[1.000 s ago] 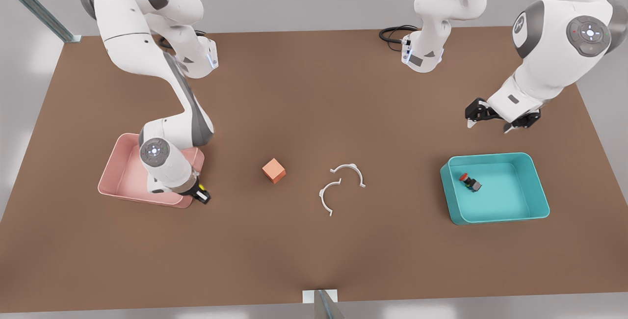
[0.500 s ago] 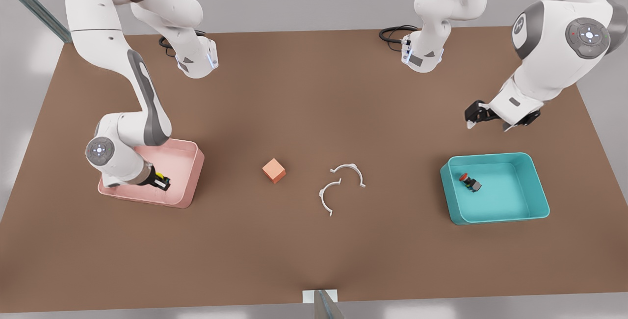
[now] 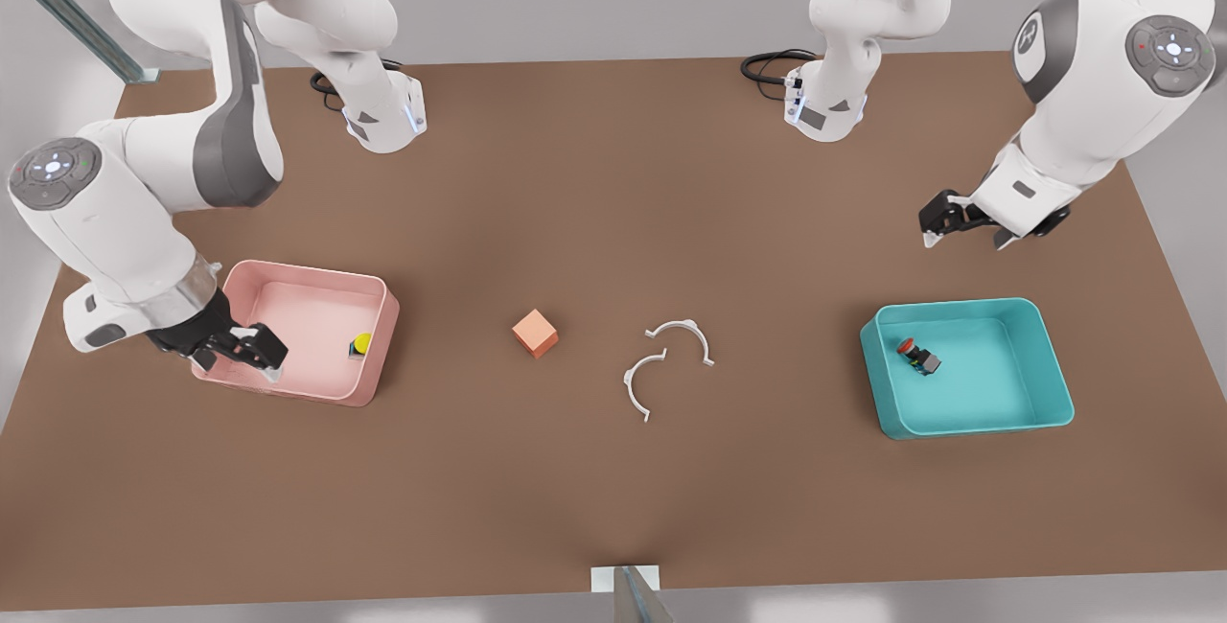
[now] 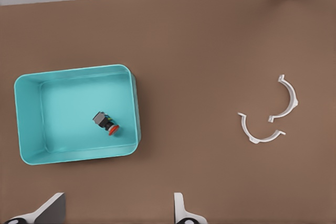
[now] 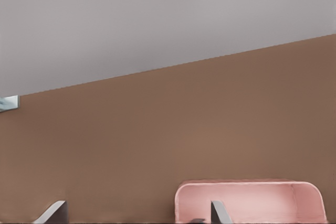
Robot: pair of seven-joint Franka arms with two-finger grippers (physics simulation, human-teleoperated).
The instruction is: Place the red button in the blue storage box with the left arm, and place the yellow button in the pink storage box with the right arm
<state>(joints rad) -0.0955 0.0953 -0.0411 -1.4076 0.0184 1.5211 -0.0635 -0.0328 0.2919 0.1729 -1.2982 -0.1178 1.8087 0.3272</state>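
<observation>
yellow button (image 3: 361,343) now lies in the pink storage box (image 3: 240,374), released.
right tool (image 3: 251,351) apart, withdrawn; left tool (image 3: 961,235) apart, waiting; red button (image 3: 906,347) in blue storage box (image 3: 968,422).

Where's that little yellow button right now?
In the front view, the yellow button sits inside the pink storage box at the front view's left, against the wall nearest the orange cube. The right claw hovers open at the box's opposite end.

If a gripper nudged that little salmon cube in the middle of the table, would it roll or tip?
The salmon-orange cube sits on a flat face on the table, so it would probably slide rather than roll. It looks as wide as it is tall, so tipping seems unlikely. Its sharp edges suggest it is stiff, and nothing stands near enough to block it.
</observation>
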